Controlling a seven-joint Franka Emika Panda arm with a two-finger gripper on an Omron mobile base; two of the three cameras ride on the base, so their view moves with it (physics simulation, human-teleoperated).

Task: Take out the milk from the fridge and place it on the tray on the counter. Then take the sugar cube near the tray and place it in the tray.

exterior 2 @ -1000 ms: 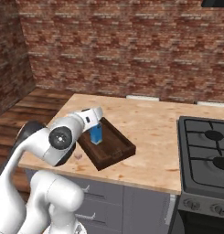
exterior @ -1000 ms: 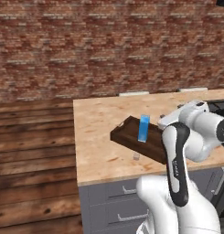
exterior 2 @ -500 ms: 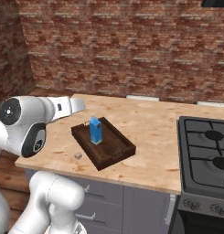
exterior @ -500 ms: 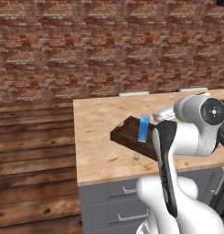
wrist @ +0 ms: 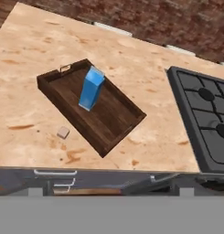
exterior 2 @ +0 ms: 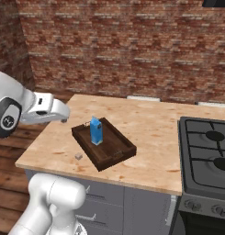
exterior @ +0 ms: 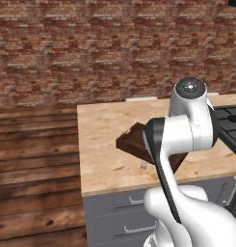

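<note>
The tray [exterior 2: 104,147] lies at a slant on the counter [exterior 2: 146,124], near the front edge and well left of the stove [exterior 2: 208,151], a dark wooden rectangle with raised walls and a small metal handle at each short end. Inside it the milk [exterior 2: 96,130] stands upright, a blue carton with a gabled top, set toward the end of the tray farther from the counter's front edge; the remaining tray floor is bare brown wood. In the hand view the same carton [wrist: 91,88] appears leaning only because the camera looks down at an angle, and its base sits flat on the tray [wrist: 114,122] floor. The sugar cube [exterior 2: 78,156] rests on the counter outside the tray, just beside its long front wall and apart from it, toward the counter's front edge; the hand view shows it [wrist: 63,132] as a tiny pale block next to the tray's near side. In the left base view the cube [exterior: 143,165] is a small speck on the counter by the tray [exterior: 131,142], most of which is hidden behind the arm. The gripper [exterior 2: 63,114] hangs high on the robot's side of the tray, its fingers spread wide with nothing between them.
</note>
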